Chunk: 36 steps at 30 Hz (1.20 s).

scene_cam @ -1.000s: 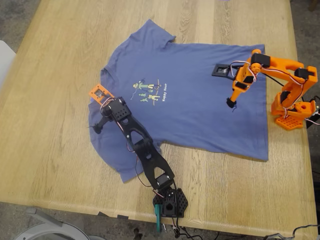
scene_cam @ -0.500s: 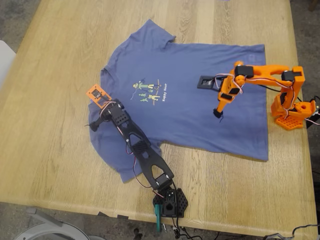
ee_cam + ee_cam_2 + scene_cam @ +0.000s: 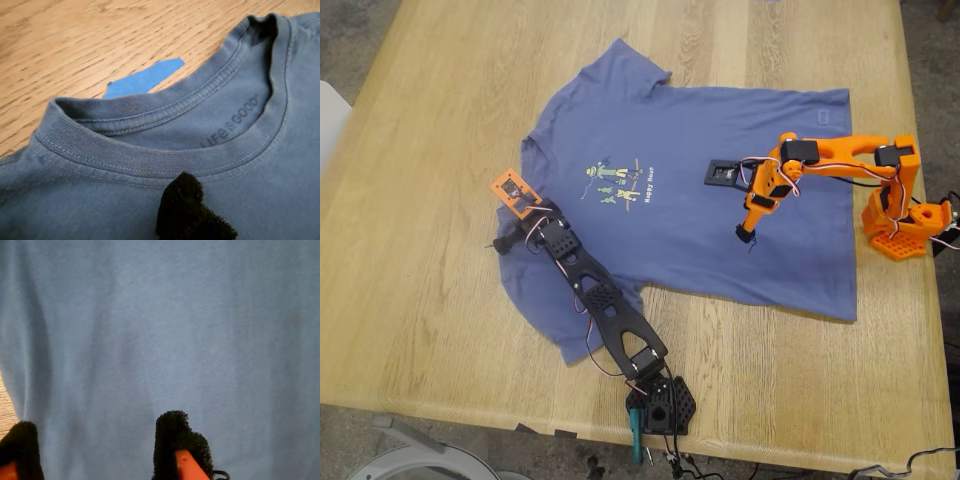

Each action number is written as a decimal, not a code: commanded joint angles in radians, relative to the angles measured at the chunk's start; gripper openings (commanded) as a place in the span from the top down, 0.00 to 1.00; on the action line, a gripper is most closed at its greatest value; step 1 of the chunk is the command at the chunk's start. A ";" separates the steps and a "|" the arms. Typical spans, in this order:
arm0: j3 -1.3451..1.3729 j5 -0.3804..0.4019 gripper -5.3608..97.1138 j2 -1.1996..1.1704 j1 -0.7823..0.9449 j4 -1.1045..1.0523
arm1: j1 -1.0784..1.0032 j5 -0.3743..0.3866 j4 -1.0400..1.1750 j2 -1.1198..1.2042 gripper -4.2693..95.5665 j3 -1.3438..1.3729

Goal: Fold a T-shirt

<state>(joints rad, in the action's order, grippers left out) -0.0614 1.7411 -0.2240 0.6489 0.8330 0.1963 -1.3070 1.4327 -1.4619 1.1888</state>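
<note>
While the slate-blue cotton T-shirt (image 3: 700,190) lies flat, chest graphic up, across the pale wooden bench (image 3: 420,250), my first gripper (image 3: 505,243), jaw state impossible to tell, sits at its collar (image 3: 165,160) beside a blue tape scrap (image 3: 142,77). Farther along the shirt's long axis, my second gripper (image 3: 746,236), jaws apart, hovers over the body near the hem.

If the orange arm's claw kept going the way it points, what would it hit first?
Probably the T-shirt: my second gripper points down at plain blue cloth, nothing between. How far above it sits is unclear.
</note>
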 commanded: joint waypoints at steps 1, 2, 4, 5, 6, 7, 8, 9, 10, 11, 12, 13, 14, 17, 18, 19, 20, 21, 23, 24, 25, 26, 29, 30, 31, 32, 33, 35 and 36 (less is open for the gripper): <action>-0.025 -0.009 0.30 -0.041 0.011 -0.067 | 0.005 0.005 -0.012 -0.006 0.63 0.000; -0.026 -0.011 0.30 -0.031 0.012 -0.078 | 0.005 0.005 -0.009 -0.006 0.63 0.002; -0.026 -0.015 0.30 -0.012 0.014 -0.103 | 0.003 0.005 0.000 -0.006 0.64 0.012; -0.026 -0.017 0.30 -0.003 0.014 -0.115 | 0.003 0.005 0.000 -0.006 0.64 0.020; -0.026 -0.018 0.30 0.008 0.014 -0.127 | 0.003 0.006 -0.008 -0.006 0.64 0.032; -0.026 -0.020 0.30 0.017 0.014 -0.146 | 0.002 0.006 -0.029 -0.006 0.64 0.046; -0.026 -0.020 0.31 0.026 0.014 -0.156 | 0.000 0.008 -0.051 -0.006 0.64 0.061; -0.026 -0.020 0.31 0.032 0.012 -0.164 | -0.002 0.008 -0.071 -0.005 0.64 0.077; -0.026 -0.021 0.32 0.037 0.012 -0.169 | -0.005 0.008 -0.091 -0.005 0.64 0.092; -0.026 -0.023 0.33 0.040 0.012 -0.169 | -0.008 0.008 -0.115 -0.005 0.65 0.110; -0.026 -0.023 0.35 0.044 0.011 -0.169 | -0.009 0.008 -0.135 -0.005 0.65 0.126; -0.026 -0.025 0.36 0.048 0.009 -0.169 | -0.011 0.009 -0.149 -0.005 0.65 0.141; -0.026 -0.028 0.38 0.051 0.006 -0.169 | -0.011 0.011 -0.167 -0.005 0.65 0.155; -0.029 -0.035 0.41 0.061 -0.009 -0.147 | -0.012 0.017 -0.253 -0.002 0.65 0.202; -0.029 -0.037 0.42 0.064 -0.015 -0.144 | -0.012 0.020 -0.301 0.002 0.65 0.224; -0.029 -0.038 0.43 0.067 -0.025 -0.127 | -0.012 0.023 -0.324 0.006 0.65 0.235; -0.031 -0.040 0.45 0.072 -0.034 -0.098 | -0.012 0.025 -0.341 0.011 0.65 0.242; -0.037 -0.040 0.46 0.078 -0.043 -0.080 | -0.012 0.025 -0.350 0.015 0.65 0.247; -0.054 -0.035 0.51 0.095 -0.064 -0.037 | -0.008 0.029 -0.357 0.021 0.65 0.252; -0.057 -0.034 0.53 0.103 -0.072 -0.029 | -0.006 0.031 -0.370 0.021 0.65 0.259; -0.063 -0.034 0.55 0.114 -0.078 -0.029 | -0.005 0.034 -0.382 0.021 0.65 0.265; -0.072 -0.028 0.57 0.126 -0.081 -0.029 | -0.005 0.037 -0.399 0.021 0.66 0.273; -0.124 -0.015 0.63 0.169 -0.084 -0.012 | -0.009 0.038 -0.468 0.029 0.67 0.293; -0.146 -0.009 0.65 0.184 -0.084 -0.002 | -0.011 0.037 -0.485 0.035 0.67 0.295; -0.173 -0.005 0.67 0.201 -0.086 0.014 | -0.012 0.035 -0.503 0.040 0.66 0.296; -0.198 0.002 0.69 0.215 -0.086 0.029 | -0.014 0.035 -0.531 0.046 0.66 0.301; -0.224 0.008 0.72 0.230 -0.087 0.046 | -0.017 0.034 -0.555 0.052 0.66 0.304; -0.268 0.021 0.81 0.252 -0.095 0.083 | -0.020 0.031 -0.591 0.066 0.66 0.304; -0.272 0.026 0.86 0.255 -0.101 0.089 | -0.021 0.029 -0.611 0.074 0.65 0.304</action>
<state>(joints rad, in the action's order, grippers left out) -0.2884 1.7380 0.0245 0.5983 0.8790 0.1856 -1.2701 0.8606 -1.3821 1.4987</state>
